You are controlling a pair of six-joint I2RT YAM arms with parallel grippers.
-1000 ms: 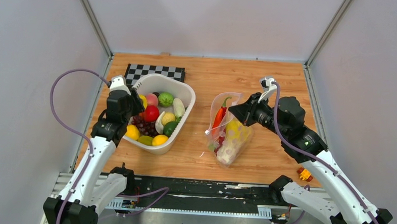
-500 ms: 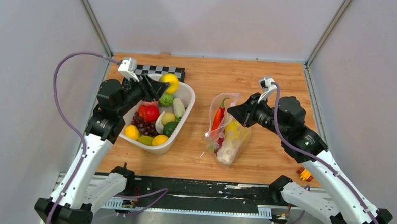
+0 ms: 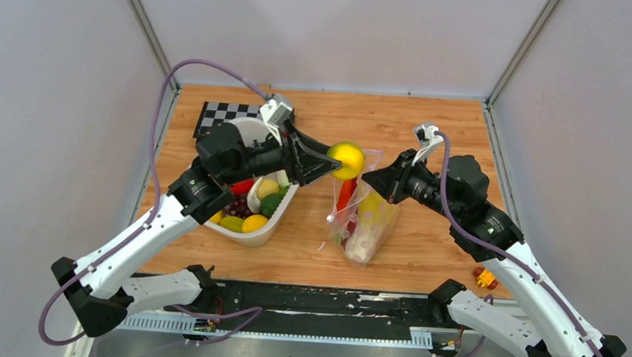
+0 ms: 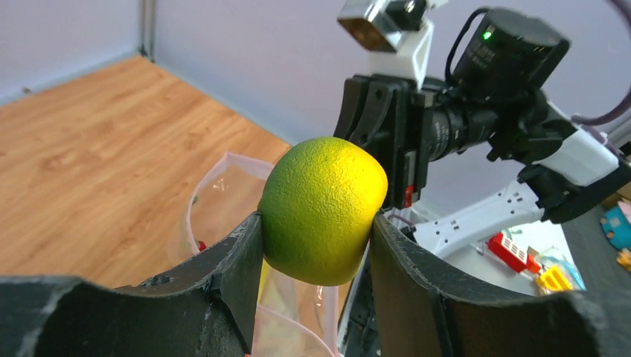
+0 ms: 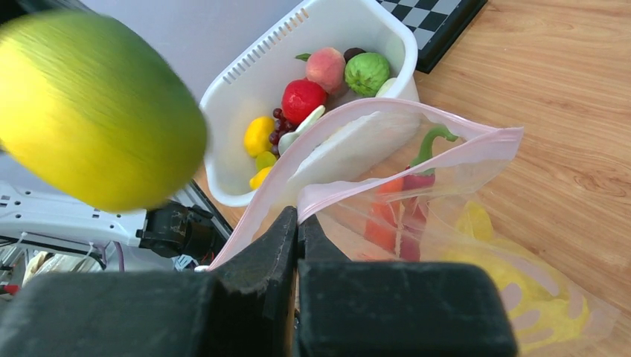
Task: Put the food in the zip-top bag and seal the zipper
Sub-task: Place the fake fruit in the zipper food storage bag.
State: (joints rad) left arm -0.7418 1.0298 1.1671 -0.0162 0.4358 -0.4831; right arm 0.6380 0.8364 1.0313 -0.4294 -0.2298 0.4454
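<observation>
Over the table [image 3: 428,127], the left pincer [image 3: 338,162] is pinching a lemon [image 4: 322,210], risking a bounce off the narrow mouth of the zip-top bag [image 5: 461,186], whose rim the right pincer [image 5: 299,221] is clamping.

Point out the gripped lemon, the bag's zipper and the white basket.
lemon [image 4: 321,210]: left wrist view, middle of rind.
zipper [image 5: 417,171]: right wrist view, near lip's pink strip.
basket [image 5: 253,97]: right wrist view, slotted side wall.

left tool [image 3: 335,161] holding lemon [image 3: 347,158], near bag [image 3: 369,223]

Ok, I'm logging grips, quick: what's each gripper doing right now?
Left gripper: closed on the lemon.
Right gripper: shut, pinching the bag at its rim.
</observation>
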